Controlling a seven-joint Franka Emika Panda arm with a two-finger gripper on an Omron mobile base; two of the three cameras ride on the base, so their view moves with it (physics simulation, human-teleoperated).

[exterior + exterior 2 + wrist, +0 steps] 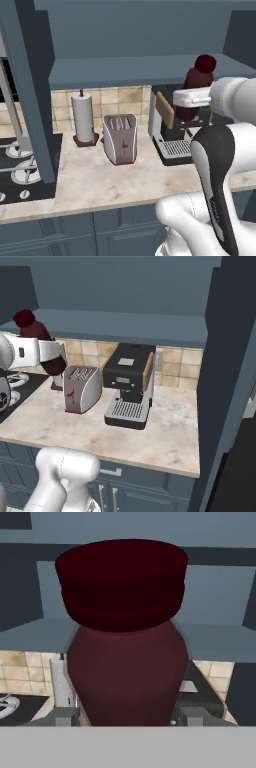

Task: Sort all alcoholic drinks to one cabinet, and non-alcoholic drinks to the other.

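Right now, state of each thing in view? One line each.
maroon bottle: capped, upright, lifted off the counter, held up near the open cabinet shelf.
pincer: closed on the maroon bottle's body, fingers either side.
upper cabinet: door open, shelf bare where visible.
toaster: on counter, slots empty.
coffee machine: on counter, nothing on its drip tray.
paper towel roll: upright on its holder.

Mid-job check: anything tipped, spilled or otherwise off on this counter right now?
Nothing spilled or damaged. The maroon bottle is held up off the counter in the pincer, leaning somewhat in the right base view. Toaster, coffee machine and paper towel roll stand upright.
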